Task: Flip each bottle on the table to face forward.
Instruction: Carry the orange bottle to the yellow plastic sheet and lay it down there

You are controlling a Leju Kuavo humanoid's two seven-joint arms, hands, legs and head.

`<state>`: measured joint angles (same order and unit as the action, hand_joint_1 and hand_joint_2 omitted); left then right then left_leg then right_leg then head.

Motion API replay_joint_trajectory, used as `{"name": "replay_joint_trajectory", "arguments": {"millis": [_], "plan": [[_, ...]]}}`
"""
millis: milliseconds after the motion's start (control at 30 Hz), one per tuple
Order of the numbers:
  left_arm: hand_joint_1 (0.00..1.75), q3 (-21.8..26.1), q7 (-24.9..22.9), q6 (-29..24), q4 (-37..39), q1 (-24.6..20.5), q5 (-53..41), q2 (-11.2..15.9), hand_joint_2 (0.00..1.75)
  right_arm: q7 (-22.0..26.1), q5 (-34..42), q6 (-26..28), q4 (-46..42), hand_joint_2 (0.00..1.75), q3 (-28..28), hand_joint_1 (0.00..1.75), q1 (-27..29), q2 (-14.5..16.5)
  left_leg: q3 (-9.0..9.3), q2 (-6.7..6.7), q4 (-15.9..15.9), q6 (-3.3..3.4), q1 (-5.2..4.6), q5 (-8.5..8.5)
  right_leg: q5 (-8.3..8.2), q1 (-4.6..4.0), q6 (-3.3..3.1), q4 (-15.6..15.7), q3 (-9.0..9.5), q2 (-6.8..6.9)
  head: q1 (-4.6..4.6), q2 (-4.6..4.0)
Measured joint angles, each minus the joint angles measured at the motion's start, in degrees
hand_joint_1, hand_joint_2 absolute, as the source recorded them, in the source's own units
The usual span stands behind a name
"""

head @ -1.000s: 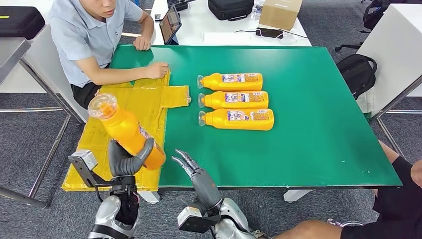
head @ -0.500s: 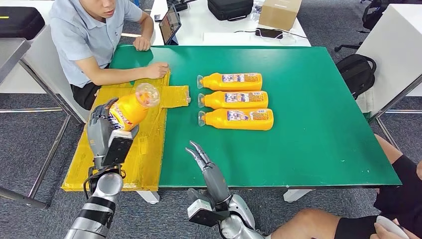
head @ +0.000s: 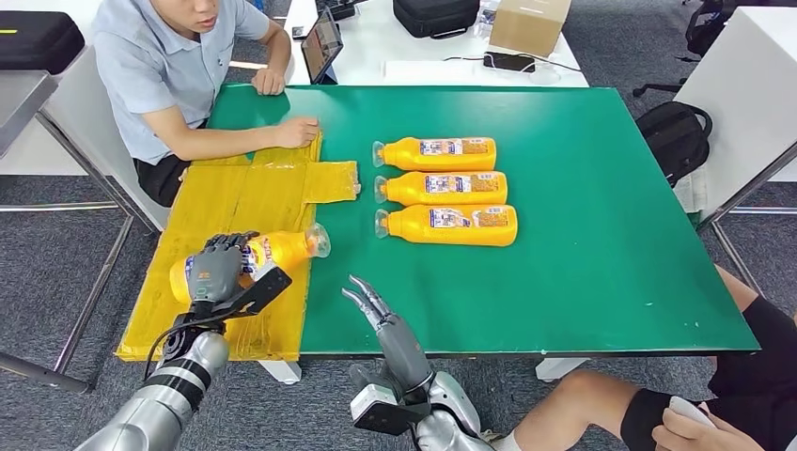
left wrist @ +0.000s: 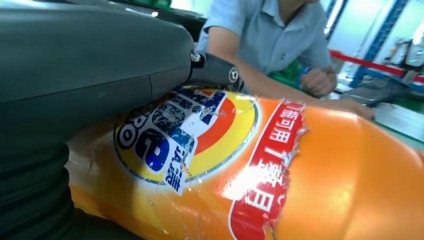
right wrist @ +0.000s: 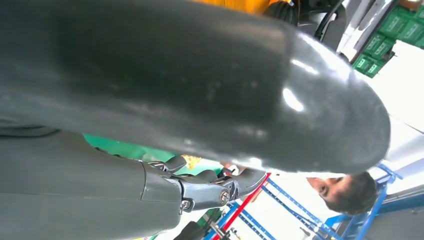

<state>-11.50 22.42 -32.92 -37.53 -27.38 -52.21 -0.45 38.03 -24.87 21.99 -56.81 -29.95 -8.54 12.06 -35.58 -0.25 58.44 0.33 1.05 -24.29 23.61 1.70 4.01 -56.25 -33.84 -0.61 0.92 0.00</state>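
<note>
My left hand grips an orange bottle that lies on its side over the yellow mat, its clear cap pointing toward the green table. Up close, the bottle shows a round blue and yellow label with red lettering under my fingers. Three more orange bottles lie side by side on the green table: the far one, the middle one and the near one, all caps to the left. My right hand hovers at the table's near edge with its fingers straight and holding nothing.
A person in a grey shirt sits at the far left with one hand resting on the mat's far edge. Another person's legs show at the near right. A tablet, a black bag and a cardboard box sit beyond the table.
My left hand has swung the bottle from upright, cap up and away, down onto its side above the yellow mat. My right hand has shifted slightly along the near edge.
</note>
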Motion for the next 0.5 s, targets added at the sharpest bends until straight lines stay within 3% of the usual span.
{"name": "replay_joint_trajectory", "arguments": {"millis": [200,233,333,367,400,500], "plan": [[1.71,-0.3,-1.8,1.2,3.0,-1.6,-1.6,0.6,1.75,0.0,-0.2,0.0,0.0,0.0,0.0,0.0,0.2,0.0,0.01,0.0,0.0,-0.02,0.0,0.03,-0.02,0.0,-0.01,0.0,0.02,-0.01,0.0,0.0],[1.58,-0.4,-2.2,1.5,3.3,-1.8,-2.0,0.7,1.75,0.0,-0.2,0.0,0.0,0.0,0.0,0.0,0.2,0.0,0.02,0.0,0.0,-0.02,0.0,0.03,-0.02,0.0,-0.01,0.0,0.03,-0.01,0.0,0.0],[0.41,-0.8,-3.0,2.5,4.5,-2.2,-2.9,1.0,1.75,0.0,-0.3,-0.1,0.1,0.0,0.0,0.0,0.3,0.0,0.08,0.02,0.0,-0.02,0.0,0.04,-0.04,-0.01,-0.02,0.0,0.07,-0.01,0.0,0.0],[0.1,-0.9,-2.9,3.0,5.0,-2.4,-3.0,1.2,1.75,0.0,-0.3,-0.1,0.1,0.0,0.0,0.0,0.3,-0.1,0.1,0.02,0.0,-0.02,0.0,0.04,-0.04,-0.01,-0.02,0.0,0.09,-0.01,0.0,0.0],[0.01,-1.0,-2.1,4.0,5.4,-2.6,-2.6,1.5,1.75,0.0,-0.3,-0.1,0.1,0.0,0.0,0.0,0.4,-0.1,0.12,0.03,0.0,-0.03,0.0,0.04,-0.04,-0.02,-0.02,0.0,0.1,-0.01,-0.01,0.0],[0.0,-0.6,3.0,10.0,6.0,-2.3,0.8,2.1,1.75,0.0,-0.3,-0.1,0.1,0.0,0.0,0.0,0.7,-0.3,0.16,0.0,0.0,-0.04,0.0,0.04,-0.01,-0.03,-0.03,0.0,0.14,0.01,-0.02,0.0]]}}
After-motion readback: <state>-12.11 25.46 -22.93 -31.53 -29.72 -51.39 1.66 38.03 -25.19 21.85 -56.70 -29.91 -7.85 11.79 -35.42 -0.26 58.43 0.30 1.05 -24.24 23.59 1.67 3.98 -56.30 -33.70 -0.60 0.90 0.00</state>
